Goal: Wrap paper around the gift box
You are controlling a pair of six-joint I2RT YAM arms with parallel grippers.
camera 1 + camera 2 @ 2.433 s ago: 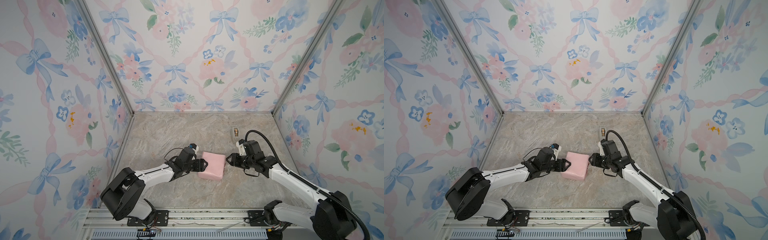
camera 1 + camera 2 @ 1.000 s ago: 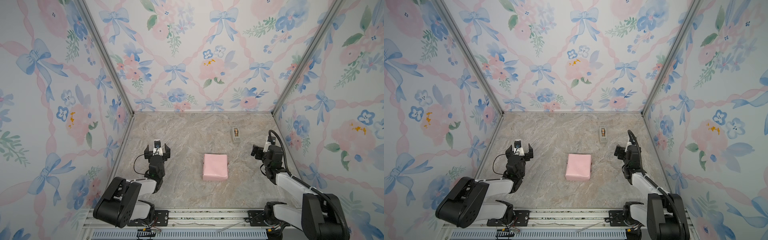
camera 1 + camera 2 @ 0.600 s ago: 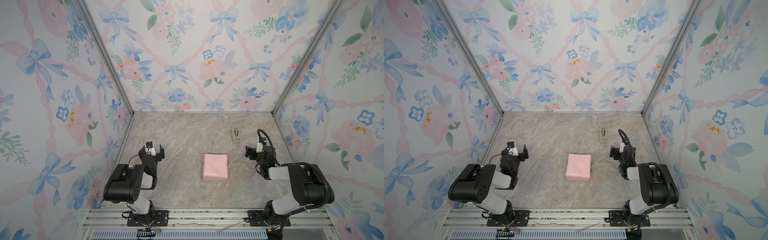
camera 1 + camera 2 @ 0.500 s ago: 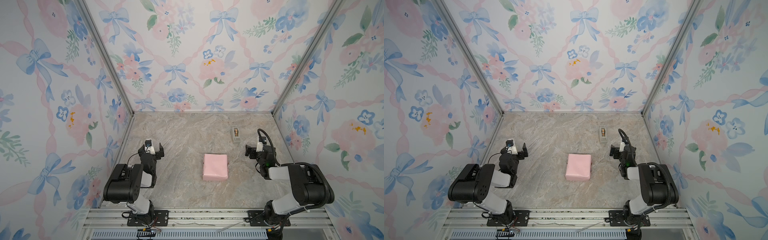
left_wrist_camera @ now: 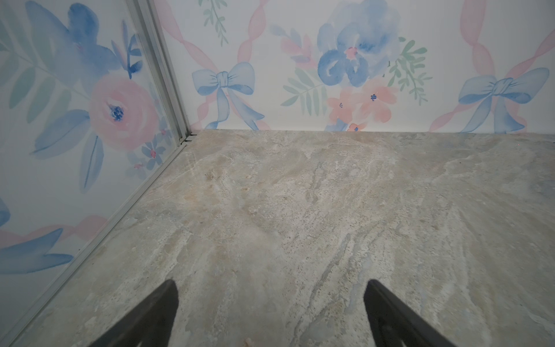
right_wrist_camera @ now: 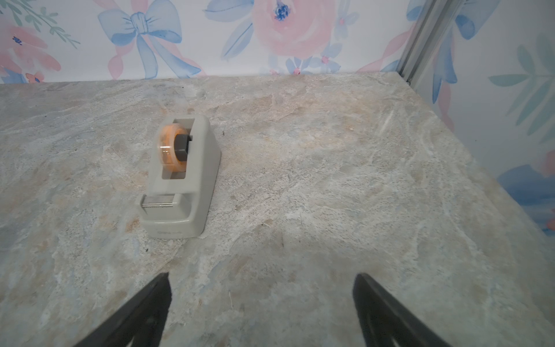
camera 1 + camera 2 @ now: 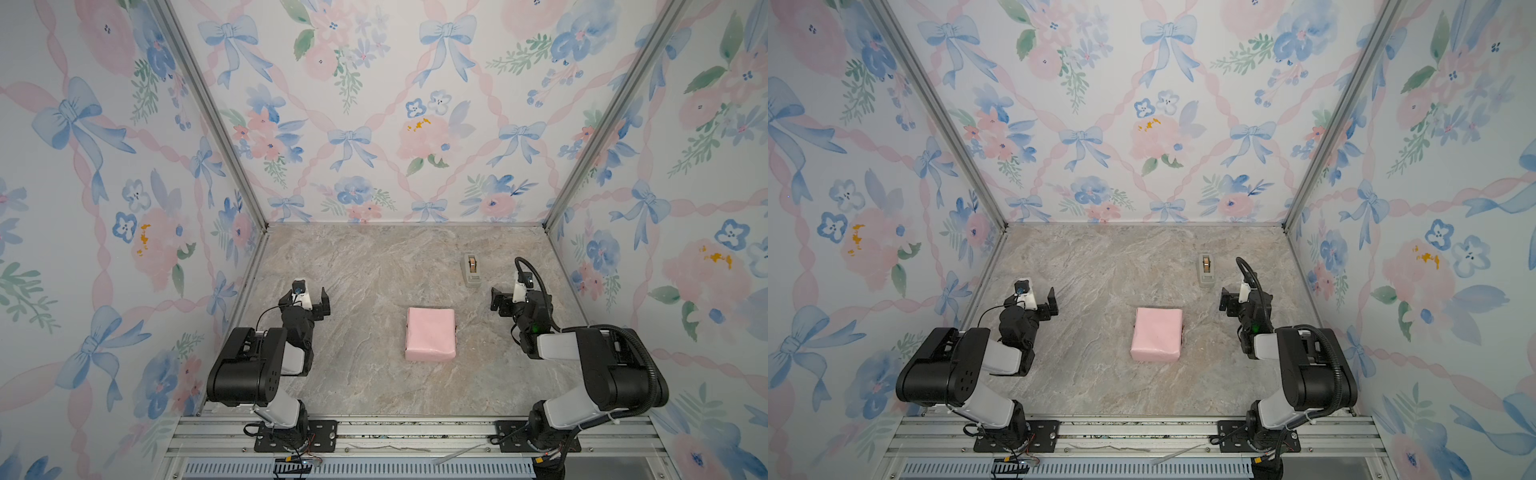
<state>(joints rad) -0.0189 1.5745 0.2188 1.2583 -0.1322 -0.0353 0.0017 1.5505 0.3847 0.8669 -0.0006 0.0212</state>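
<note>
Pink paper parcel sits at the centre of the worktop, box probably inside, hidden. Left pincer gapes wide, empty, near the left edge; right pincer equally wide, empty, near the right edge, facing the dispenser.

gift box out of sight inside paper

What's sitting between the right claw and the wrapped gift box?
Nothing visible. Only bare table lies between the right claw and the paper-wrapped gift box. The tape dispenser stands farther back, off that line.
</note>
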